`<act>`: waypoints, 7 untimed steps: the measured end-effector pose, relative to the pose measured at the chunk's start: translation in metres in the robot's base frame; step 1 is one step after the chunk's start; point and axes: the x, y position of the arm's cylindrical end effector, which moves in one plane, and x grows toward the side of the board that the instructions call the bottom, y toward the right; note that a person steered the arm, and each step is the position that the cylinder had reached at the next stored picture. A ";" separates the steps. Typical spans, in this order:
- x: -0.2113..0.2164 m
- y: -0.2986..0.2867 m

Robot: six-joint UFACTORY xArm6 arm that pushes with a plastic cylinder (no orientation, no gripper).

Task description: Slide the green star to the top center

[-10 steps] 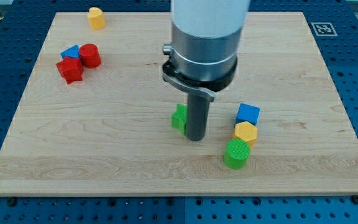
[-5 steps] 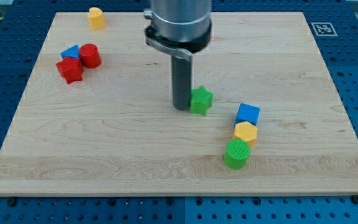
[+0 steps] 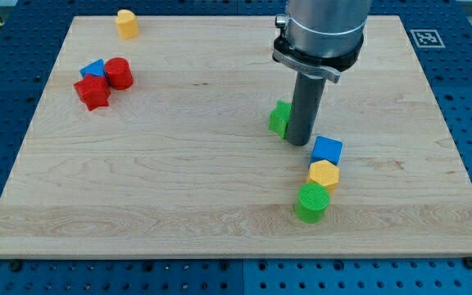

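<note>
Now my tip [image 3: 300,143] touches the green star [image 3: 280,119] at its 4 o'clock, mid-counter. No jaws here, just a rod. Best swing to the star's 6 o'clock, then push steadily toward 12, slightly left.

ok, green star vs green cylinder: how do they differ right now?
The green star sits mid-board, half hidden behind the rod, against my tip; the green cylinder stands in full view nearer the view's bottom, against the yellow block. The star has points; the cylinder is round. Both are green.
</note>
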 end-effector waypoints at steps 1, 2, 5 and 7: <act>-0.019 -0.007; -0.034 -0.024; -0.045 -0.039; -0.091 -0.040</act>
